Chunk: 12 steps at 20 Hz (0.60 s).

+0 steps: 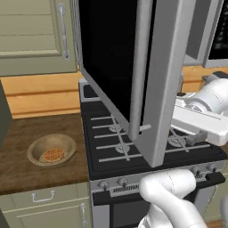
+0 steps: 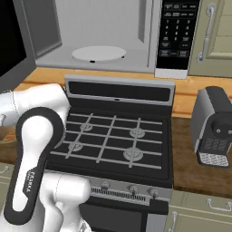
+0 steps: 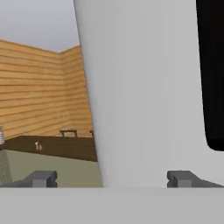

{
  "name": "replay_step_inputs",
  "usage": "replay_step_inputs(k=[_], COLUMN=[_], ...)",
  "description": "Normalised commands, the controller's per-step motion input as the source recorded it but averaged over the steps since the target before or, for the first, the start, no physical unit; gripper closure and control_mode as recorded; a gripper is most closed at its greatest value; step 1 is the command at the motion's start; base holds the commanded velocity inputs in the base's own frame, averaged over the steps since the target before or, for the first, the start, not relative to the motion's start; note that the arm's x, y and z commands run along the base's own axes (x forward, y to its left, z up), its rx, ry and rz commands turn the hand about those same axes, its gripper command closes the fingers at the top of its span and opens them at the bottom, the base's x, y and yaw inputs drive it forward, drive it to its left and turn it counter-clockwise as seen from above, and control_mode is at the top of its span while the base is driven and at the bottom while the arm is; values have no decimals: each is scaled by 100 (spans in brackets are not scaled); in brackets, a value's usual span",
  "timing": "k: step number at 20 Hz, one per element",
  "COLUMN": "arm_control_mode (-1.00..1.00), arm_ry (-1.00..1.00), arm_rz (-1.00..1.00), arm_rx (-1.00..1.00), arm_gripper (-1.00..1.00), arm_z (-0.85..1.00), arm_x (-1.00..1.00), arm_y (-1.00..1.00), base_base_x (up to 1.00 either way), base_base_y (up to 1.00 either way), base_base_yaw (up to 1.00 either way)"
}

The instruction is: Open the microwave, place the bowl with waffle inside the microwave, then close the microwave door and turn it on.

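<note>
The microwave (image 2: 97,38) hung open above the black gas stove (image 2: 113,140), its light grey cavity and white turntable (image 2: 99,53) bare, its dark button panel (image 2: 177,34) at the cavity's right. The microwave door (image 1: 129,67) stood swung wide out over the stove's burners, its black glass and long silver bar handle (image 1: 139,71) facing the counter to the stove's left. The arm reached in from the stove's right side, behind the door, so the door's inner face stood close in front of the hand. In the hand view the gripper (image 3: 113,178) had its two tips spread as far apart as they go, one on each side of the door's pale frame edge, with nothing caught between them.

The bowl (image 1: 51,150) sat on the brown counter (image 1: 26,147) to the left of the stove, apart from its edge, and the waffle (image 1: 54,155) lay flat inside it, off centre toward the bowl's near rim.

The relation that mattered: the open door stood between the hand and the bowl. The hand was over the stove's right half, the bowl lower and left beyond the stove's left edge. By my judgement, opening was not yet done, and the next move called for pushing the door's inner face further left, wider open, then passing under or around its free edge leftward and down to the bowl's rim. The likeliest trouble was the forearm knocking the door.
</note>
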Motion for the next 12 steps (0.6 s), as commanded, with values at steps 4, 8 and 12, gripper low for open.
replay_step_inputs(k=[4,8,12], arm_control_mode=[-100,-100,-100], arm_ry=[0,0,0], arm_rz=[-4,-2,-6], arm_rx=[1,1,1], arm_gripper=[-100,-100,-100], arm_z=[0,0,0], arm_x=[70,69,48], arm_y=[70,64,57], base_base_x=[0,0,0], base_base_y=[0,0,0], base_base_yaw=[0,0,0])
